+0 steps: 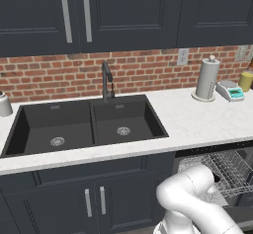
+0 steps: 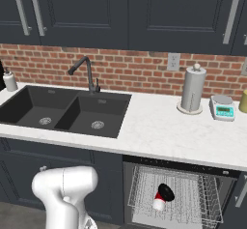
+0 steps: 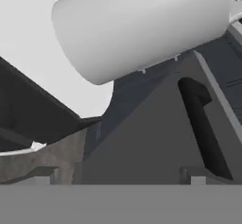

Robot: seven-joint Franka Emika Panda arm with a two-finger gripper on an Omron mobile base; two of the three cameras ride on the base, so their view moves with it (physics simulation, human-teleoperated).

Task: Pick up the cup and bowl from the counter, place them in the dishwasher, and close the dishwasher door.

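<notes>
The red cup with its whitish top lies on its side in the dishwasher's silver wire rack, touching the glossy black bowl just behind it. The rack is pulled out below the white counter. In the hand view my gripper is open, with nothing between its fingertips. It faces a dark flat panel with a black bar handle, which looks like the dishwasher door. My arm bends low in front of the cabinets.
A black double sink with a faucet sits in the counter. A paper towel roll, a small scale and a yellow jar stand at the back right. A grey-white canister stands far left.
</notes>
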